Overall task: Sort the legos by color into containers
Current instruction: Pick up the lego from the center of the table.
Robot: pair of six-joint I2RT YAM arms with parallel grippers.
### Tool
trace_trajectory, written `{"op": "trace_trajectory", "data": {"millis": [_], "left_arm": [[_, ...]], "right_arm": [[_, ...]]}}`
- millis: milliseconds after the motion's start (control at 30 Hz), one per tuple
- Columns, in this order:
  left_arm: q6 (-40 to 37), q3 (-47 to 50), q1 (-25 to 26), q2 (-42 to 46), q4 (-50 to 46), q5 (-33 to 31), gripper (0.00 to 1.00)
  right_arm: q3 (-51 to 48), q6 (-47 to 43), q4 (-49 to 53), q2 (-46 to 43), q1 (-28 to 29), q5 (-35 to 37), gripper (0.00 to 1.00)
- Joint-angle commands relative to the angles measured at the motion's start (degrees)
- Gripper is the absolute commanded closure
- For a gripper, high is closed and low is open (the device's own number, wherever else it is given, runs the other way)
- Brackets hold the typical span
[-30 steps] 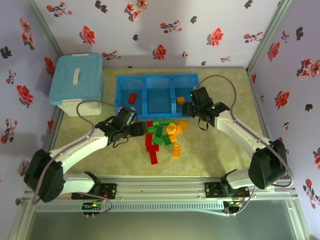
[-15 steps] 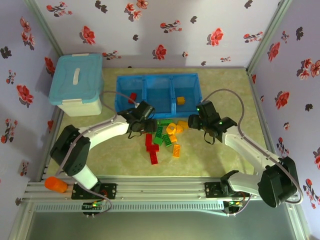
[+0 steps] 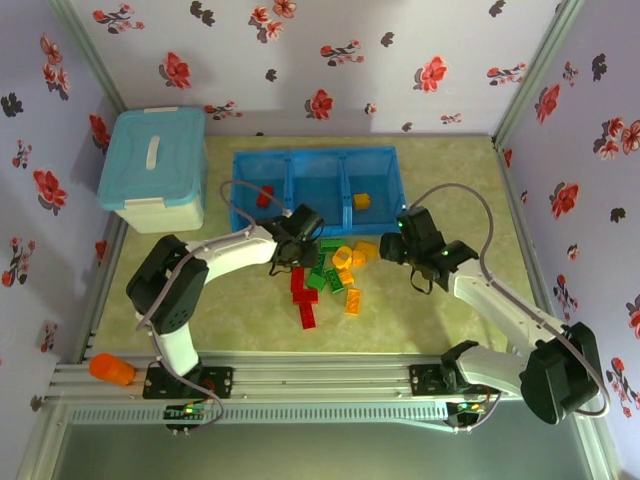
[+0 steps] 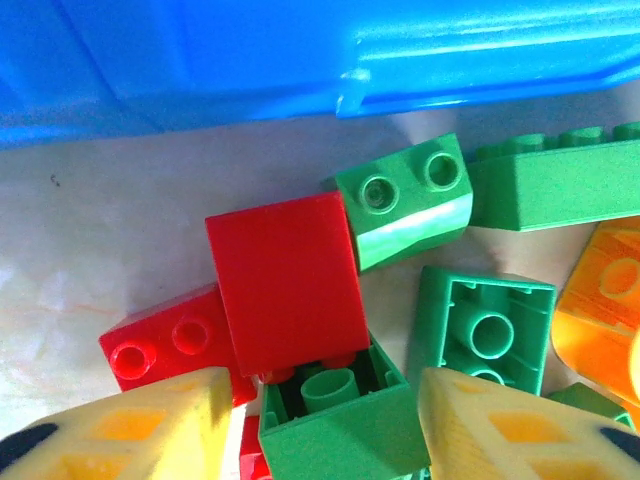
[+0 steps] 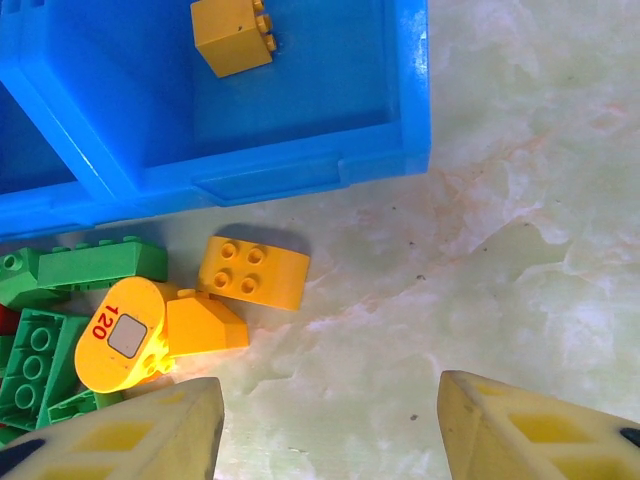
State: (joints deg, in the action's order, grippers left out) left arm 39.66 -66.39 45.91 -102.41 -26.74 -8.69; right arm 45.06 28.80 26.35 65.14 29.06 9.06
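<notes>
Two bricks are being kept in the blue tray (image 3: 300,153): one red brick (image 3: 263,198) in its left compartment and one yellow-orange brick (image 3: 361,201) in its right, the middle presumably being saved for green. Roughly fifteen more legos (image 3: 330,268) are being left heaped before the tray. An upturned green brick (image 4: 340,435) is being straddled by the left gripper (image 4: 325,405), jaws part-open and apparently unclamped. The right gripper (image 5: 325,400) is being held open and empty before the tray's right end.

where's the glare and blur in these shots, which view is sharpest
Left wrist: white glare streak on the tray, sheen on the sloped green brick, pincer fingers soft at the bottom edge. Right wrist: sharpest, even light, a soft shadow behind the four-stud yellow brick. Top view: softest, studs in the pile barely resolve.
</notes>
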Motion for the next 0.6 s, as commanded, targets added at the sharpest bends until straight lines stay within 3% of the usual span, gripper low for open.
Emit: {"op": "trace_trajectory", "data": {"millis": [0, 200, 567], "left_arm": [[0.35, -1.64, 0.66, -1.21, -1.83, -1.76, 0.55], [0.35, -1.98, 1.11, -0.61, -2.48, -2.66, 0.7], [-0.61, -4.2, 2.59, 4.41, -5.66, -4.81, 0.8]], "right_arm": [[-1.07, 0.84, -0.86, -1.81, -0.48, 1.54, 0.42], [-1.38, 1.08, -0.77, -2.99, -0.65, 1.57, 0.44], [-2.77, 1.39, -0.68, -5.36, -0.63, 1.64, 0.47]]}}
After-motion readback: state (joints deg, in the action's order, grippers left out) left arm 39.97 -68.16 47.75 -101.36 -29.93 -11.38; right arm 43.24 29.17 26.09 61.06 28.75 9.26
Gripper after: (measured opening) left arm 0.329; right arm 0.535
